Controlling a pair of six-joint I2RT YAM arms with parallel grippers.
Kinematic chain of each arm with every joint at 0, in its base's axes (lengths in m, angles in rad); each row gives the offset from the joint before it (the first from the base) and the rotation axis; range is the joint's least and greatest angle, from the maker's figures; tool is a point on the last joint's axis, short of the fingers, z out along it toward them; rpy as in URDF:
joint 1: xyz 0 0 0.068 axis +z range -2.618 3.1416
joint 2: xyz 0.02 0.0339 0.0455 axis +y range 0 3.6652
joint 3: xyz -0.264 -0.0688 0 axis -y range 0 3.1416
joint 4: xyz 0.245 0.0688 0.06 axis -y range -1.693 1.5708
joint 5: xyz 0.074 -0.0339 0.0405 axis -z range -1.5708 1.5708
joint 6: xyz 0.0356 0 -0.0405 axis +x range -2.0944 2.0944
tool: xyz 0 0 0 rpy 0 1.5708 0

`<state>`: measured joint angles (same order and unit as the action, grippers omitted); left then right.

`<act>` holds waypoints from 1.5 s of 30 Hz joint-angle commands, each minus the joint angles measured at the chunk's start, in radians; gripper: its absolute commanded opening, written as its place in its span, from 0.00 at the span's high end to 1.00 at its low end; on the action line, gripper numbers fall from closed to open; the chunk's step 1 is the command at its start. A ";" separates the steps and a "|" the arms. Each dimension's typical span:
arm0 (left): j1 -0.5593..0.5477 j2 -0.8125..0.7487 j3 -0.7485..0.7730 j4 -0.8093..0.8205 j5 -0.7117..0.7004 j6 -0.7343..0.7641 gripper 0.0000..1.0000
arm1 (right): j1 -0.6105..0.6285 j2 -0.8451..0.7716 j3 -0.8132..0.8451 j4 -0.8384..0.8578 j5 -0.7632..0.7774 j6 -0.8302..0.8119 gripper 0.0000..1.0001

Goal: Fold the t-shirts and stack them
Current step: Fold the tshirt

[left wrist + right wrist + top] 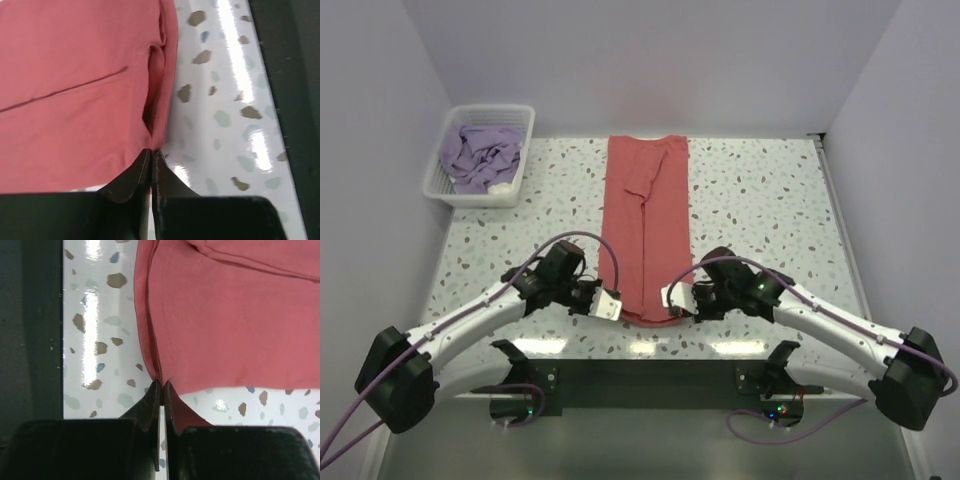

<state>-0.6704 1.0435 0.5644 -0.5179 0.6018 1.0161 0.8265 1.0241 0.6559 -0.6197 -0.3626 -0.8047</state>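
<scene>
A coral-red t-shirt [645, 225] lies folded into a long narrow strip down the middle of the table, its near end by the arms. My left gripper [612, 306] is shut on the strip's near left corner [156, 142]. At the near right corner [161, 375] my right gripper [670, 297] is shut on the cloth as well. In both wrist views the dark fingertips [145, 167] pinch red cloth between them. A pale lavender t-shirt [480, 155] lies crumpled in the basket at the far left.
The white lattice basket [440, 190] stands at the table's far left corner. White walls close in the far side and both flanks. A dark strip [650, 375] runs along the near edge by the arm bases. Speckled tabletop [760, 200] flanks the shirt.
</scene>
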 commanded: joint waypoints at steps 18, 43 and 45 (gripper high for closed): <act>0.255 0.487 0.492 0.058 0.046 0.228 1.00 | -0.386 0.482 0.431 0.018 -0.217 -0.307 1.00; 0.377 1.027 1.046 0.067 0.015 0.335 1.00 | -0.543 1.085 1.059 -0.057 -0.256 -0.406 1.00; 0.382 1.049 1.060 0.084 0.009 0.332 1.00 | -0.547 1.107 1.082 -0.057 -0.254 -0.404 1.00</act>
<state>-0.3027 2.0644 1.5761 -0.4637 0.6075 1.3190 0.2871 2.1044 1.6756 -0.6556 -0.5716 -1.1717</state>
